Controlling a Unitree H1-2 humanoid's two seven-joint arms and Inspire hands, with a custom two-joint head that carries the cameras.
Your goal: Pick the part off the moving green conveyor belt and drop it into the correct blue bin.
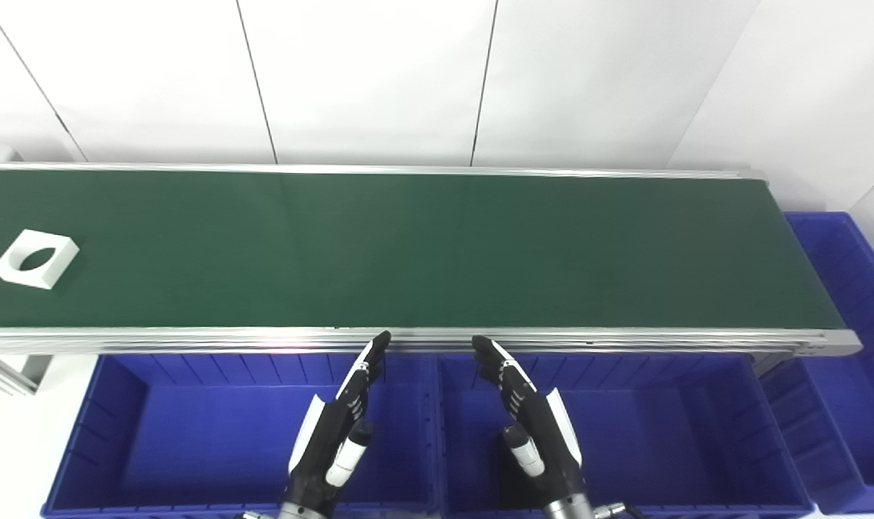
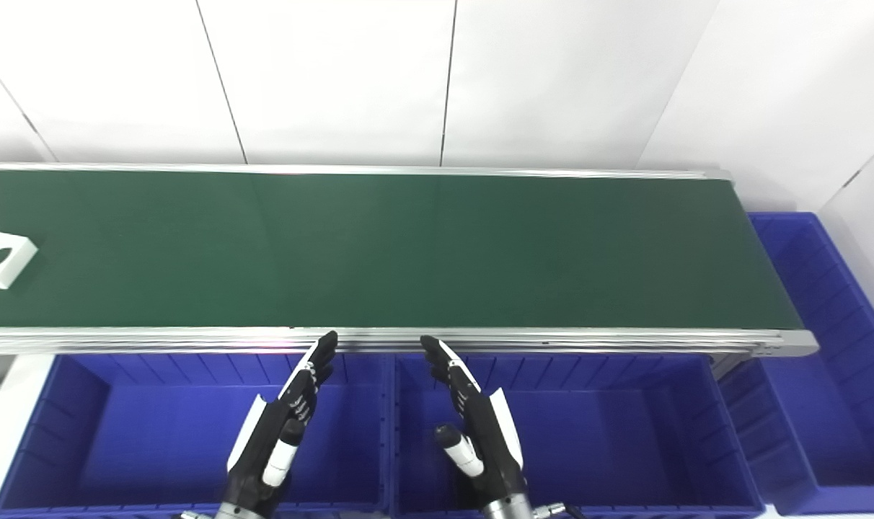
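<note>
A white square part (image 1: 35, 258) with a round hole lies flat on the green conveyor belt (image 1: 422, 249) at its far left end; it shows at the left edge as the white part (image 2: 1, 256) in the right eye view. My left hand (image 1: 340, 432) hovers open over the left blue bin (image 1: 112, 404), fingertips near the belt's front rail. Above the middle blue bin (image 1: 682, 425) my right hand (image 1: 531, 422) is open too, holding nothing. Both hands are far right of the part.
A third blue bin (image 1: 852, 303) stands at the belt's right end. An aluminium rail (image 1: 192, 337) runs along the belt's front edge above the bins. White wall panels stand behind the belt.
</note>
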